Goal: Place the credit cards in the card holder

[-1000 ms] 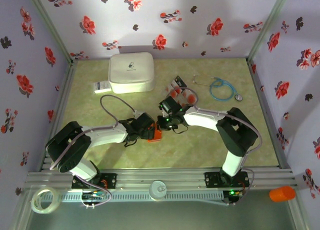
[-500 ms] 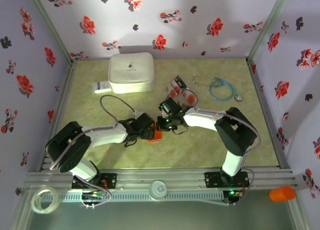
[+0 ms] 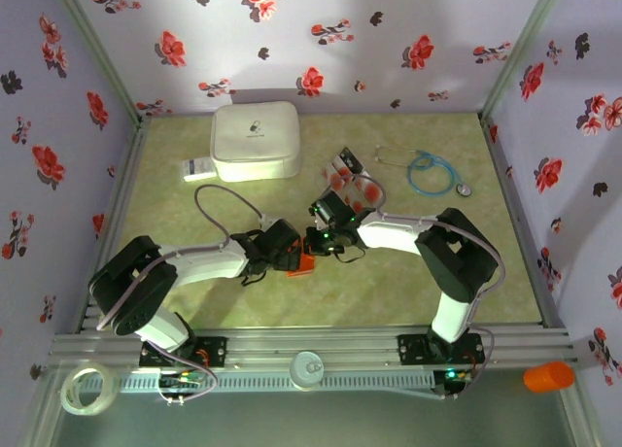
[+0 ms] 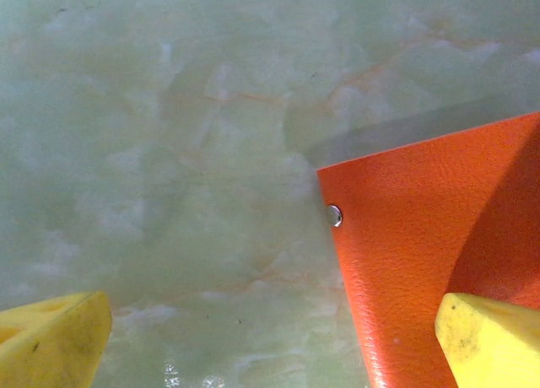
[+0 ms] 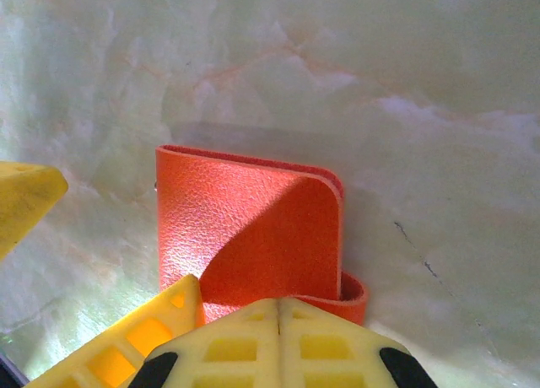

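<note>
Orange-red leather squarish card holder (image 5: 245,236) lies partly inside the open left gripper (image 4: 270,337), just ahead of the closed right gripper (image 5: 278,320)

Orange card holder (image 5: 245,236) (flap curled) mid-table; credit cards (image 3: 342,175) farther back

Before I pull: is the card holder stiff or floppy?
Likely floppy: the card holder has a flap curling over softly. Its grainy, leather-like skin probably resists slipping. It is flat and thin, so it shouldn't roll.
</note>
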Controlling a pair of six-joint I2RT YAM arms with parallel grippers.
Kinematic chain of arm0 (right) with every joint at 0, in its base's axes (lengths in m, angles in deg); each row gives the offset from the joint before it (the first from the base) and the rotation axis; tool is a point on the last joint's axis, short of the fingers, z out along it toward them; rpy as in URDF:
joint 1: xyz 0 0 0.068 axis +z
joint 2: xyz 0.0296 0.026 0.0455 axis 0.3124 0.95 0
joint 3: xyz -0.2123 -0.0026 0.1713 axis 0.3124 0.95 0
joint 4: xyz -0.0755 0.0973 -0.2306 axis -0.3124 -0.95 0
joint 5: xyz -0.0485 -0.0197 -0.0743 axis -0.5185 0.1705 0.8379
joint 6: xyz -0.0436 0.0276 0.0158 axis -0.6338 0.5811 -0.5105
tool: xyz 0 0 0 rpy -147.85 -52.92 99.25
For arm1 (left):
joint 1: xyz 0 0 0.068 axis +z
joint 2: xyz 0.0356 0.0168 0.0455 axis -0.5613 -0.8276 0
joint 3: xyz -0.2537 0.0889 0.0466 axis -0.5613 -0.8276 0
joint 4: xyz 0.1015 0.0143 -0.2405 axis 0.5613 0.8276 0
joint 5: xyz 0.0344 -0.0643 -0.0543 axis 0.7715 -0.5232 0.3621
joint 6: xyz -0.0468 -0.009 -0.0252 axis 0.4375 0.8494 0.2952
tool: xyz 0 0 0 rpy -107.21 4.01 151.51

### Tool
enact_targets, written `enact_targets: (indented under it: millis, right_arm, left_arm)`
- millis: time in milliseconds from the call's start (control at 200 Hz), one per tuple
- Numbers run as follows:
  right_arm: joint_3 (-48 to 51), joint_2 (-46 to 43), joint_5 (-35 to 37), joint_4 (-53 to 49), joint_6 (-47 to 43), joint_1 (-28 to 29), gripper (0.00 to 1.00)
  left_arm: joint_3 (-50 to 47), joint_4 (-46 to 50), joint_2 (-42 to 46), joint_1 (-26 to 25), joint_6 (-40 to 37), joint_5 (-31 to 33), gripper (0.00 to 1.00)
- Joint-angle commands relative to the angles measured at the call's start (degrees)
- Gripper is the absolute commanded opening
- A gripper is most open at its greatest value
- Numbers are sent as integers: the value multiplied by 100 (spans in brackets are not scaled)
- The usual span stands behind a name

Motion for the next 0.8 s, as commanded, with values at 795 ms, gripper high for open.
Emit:
enact_targets:
  millis: [795]
  right_arm:
    - [1322,-46,740,-48,-29,427,0]
  left_arm:
    - [-162,340,-83,-33,-52,169,100]
